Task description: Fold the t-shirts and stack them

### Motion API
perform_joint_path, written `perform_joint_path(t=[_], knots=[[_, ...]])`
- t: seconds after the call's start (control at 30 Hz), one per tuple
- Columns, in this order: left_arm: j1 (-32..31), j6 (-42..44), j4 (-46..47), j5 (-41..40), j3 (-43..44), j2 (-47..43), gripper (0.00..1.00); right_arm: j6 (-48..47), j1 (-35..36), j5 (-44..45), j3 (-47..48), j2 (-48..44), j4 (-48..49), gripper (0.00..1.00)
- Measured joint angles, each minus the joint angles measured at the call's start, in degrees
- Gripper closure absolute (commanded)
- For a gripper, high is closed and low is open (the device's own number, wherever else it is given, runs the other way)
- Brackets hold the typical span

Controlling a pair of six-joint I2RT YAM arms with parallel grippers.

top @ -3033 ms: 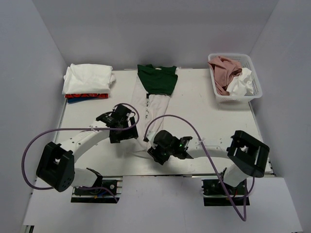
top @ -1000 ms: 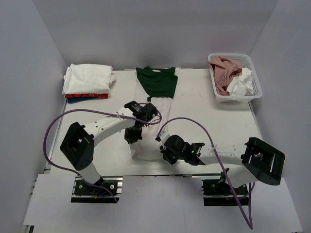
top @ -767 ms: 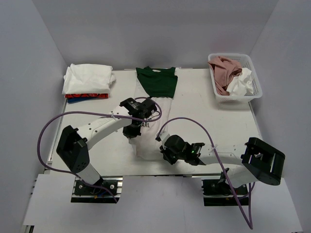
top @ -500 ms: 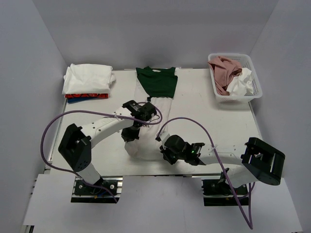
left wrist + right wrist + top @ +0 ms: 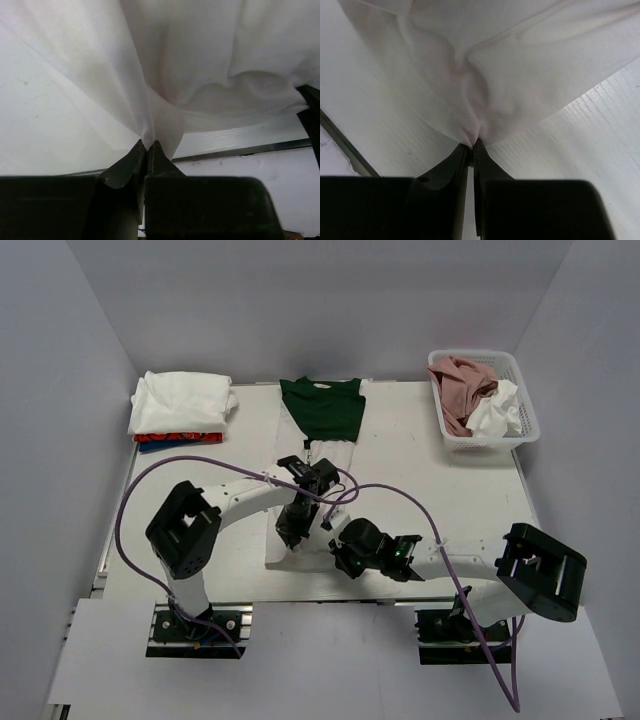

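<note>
Pinching the white t-shirt (image 5: 283, 555) at the near middle of the table (image 5: 450, 500), the left gripper (image 5: 148, 145) is swinging its edge rightward beside the right gripper (image 5: 472, 145), also pinching it, so a fold is forming.

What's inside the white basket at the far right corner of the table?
A crumpled dusty pink t-shirt and a white t-shirt fill the basket. Anything lying beneath them is covered and cannot be seen.
</note>
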Motion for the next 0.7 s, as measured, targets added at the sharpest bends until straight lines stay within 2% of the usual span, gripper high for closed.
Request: perform_joint_path(t=[0.07, 0.1, 0.17, 0.27, 0.37, 0.4, 0.47, 0.5, 0.53, 0.7], knots=[[-0.3, 0.5, 1.5, 1.4, 0.0, 1.0, 0.67, 0.1, 0.0, 0.0, -0.2, -0.1, 0.3, 0.89], [-0.3, 0.9, 2.1, 2.4, -0.1, 1.7, 0.30, 0.2, 0.0, 0.0, -0.4, -0.3, 0.5, 0.89], [-0.6, 1.1, 3.5, 4.0, -0.3, 3.0, 0.00, 0.3, 0.0, 0.1, -0.8, -0.5, 1.1, 0.89], [-0.7, 1.2, 4.6, 5.6, -0.7, 3.9, 0.00, 0.6, 0.0, 0.1, -1.2, -0.7, 1.5, 0.83], [-0.8, 0.6, 5.3, 5.9, -1.1, 3.0, 0.00, 0.8, 0.0, 0.1, -1.7, -1.3, 1.7, 0.70], [-0.8, 0.1, 5.6, 5.8, -1.3, 2.1, 0.00, 0.9, 0.0, 0.1, -1.9, -1.7, 1.5, 0.62], [-0.5, -1.4, 6.0, 5.1, -2.4, -1.0, 0.00, 0.8, 0.1, 0.0, -2.0, -2.8, 0.3, 0.53], [-0.5, -2.4, 6.1, 4.5, -3.3, -3.1, 0.00, 0.7, 0.1, 0.0, -2.2, -3.6, -0.6, 0.19], [-0.3, -3.6, 6.4, 3.3, -4.5, -6.1, 0.00, 0.9, 0.1, -0.2, -2.3, -4.5, -1.7, 0.10], [1.7, -11.4, 7.8, -1.3, -12.4, -21.7, 0.00, 0.5, 0.2, -0.4, -2.2, -10.5, -7.2, 0.10]])
